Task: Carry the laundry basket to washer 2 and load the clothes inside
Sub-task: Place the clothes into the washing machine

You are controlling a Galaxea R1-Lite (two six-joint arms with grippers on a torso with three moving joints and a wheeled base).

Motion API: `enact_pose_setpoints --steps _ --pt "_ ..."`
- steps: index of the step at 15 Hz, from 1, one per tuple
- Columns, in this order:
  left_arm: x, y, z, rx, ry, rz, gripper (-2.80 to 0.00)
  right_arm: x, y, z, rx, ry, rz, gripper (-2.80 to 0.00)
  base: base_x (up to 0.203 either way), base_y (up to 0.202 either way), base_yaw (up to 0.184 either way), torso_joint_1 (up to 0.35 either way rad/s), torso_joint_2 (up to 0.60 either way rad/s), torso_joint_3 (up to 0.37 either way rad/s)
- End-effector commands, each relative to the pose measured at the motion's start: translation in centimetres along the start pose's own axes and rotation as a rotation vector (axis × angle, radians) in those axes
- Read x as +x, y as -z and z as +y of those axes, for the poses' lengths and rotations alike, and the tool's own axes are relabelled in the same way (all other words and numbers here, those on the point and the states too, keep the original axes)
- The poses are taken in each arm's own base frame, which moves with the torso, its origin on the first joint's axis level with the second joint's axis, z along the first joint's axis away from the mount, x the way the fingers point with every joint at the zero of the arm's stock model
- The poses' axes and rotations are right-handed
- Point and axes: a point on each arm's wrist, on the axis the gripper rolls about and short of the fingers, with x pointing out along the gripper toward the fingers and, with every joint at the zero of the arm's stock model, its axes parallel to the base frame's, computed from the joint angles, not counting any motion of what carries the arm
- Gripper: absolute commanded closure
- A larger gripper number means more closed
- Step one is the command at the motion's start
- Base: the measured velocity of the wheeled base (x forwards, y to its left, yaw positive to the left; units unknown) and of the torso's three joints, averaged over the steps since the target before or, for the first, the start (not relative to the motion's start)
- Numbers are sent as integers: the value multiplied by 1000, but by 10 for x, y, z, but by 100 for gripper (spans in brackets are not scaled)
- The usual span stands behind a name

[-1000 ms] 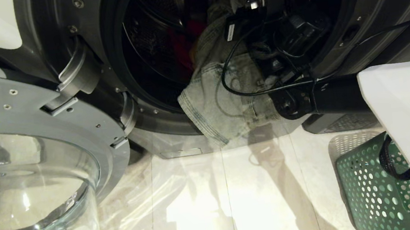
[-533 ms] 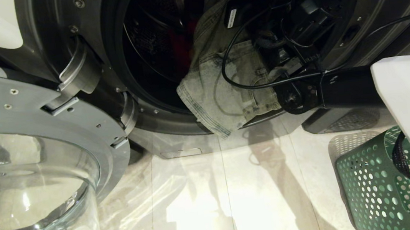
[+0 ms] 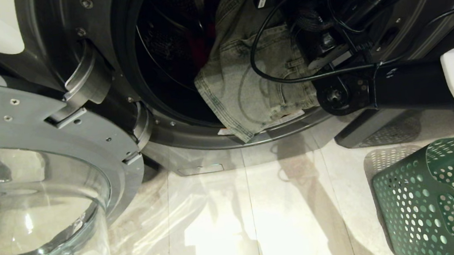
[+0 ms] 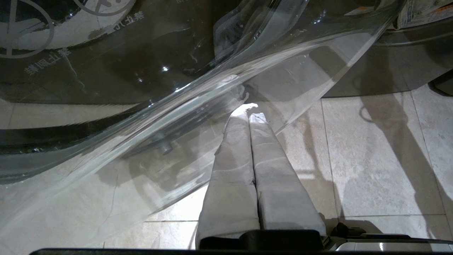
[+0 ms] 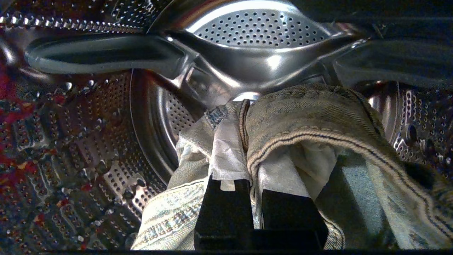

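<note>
One garment is being loaded: faded jeans are draped over the washer door rim, half inside the drum, pinched by the clenched right gripper. Next, a deeper push and release seem called for. The left gripper hangs shut, empty, above pale floor tiles beside the open washer door

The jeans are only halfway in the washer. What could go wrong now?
1. Part of the jeans hangs over the washer's rim toward the floor. If the right claw lets go now, they might slide back out.
2. The arm's black cable loops across the denim, so it could snag the cloth when the arm pulls out.
3. Cloth left on the rim could get caught under the open door when it shuts.
</note>
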Motion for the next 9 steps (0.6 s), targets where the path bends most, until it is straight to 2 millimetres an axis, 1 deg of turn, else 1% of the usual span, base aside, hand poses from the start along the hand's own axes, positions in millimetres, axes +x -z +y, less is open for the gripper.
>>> enact_pose_setpoints --steps 1,2,3,5,6,7,9 --pt "2 11 0 0 -2 41 0 2 -15 1 13 2 -31 0 0 0 0 0 0 0" --pt "2 11 0 0 -2 40 0 2 -20 4 22 -1 -35 0 0 0 0 0 0 0" --pt "2 11 0 0 -2 41 0 1 -17 7 24 -5 -24 0 0 0 0 0 0 0" --pt "2 11 0 0 -2 41 0 -4 -2 14 24 -21 32 0 0 0 0 0 0 0" --pt "2 11 0 0 -2 40 0 -6 7 17 20 -23 60 0 0 0 0 0 0 0" --pt "2 11 0 0 -2 41 0 -10 22 21 17 -26 105 0 0 0 0 0 0 0" --pt "2 11 0 0 -2 40 0 -19 58 27 21 -24 249 0 0 0 0 0 0 0"
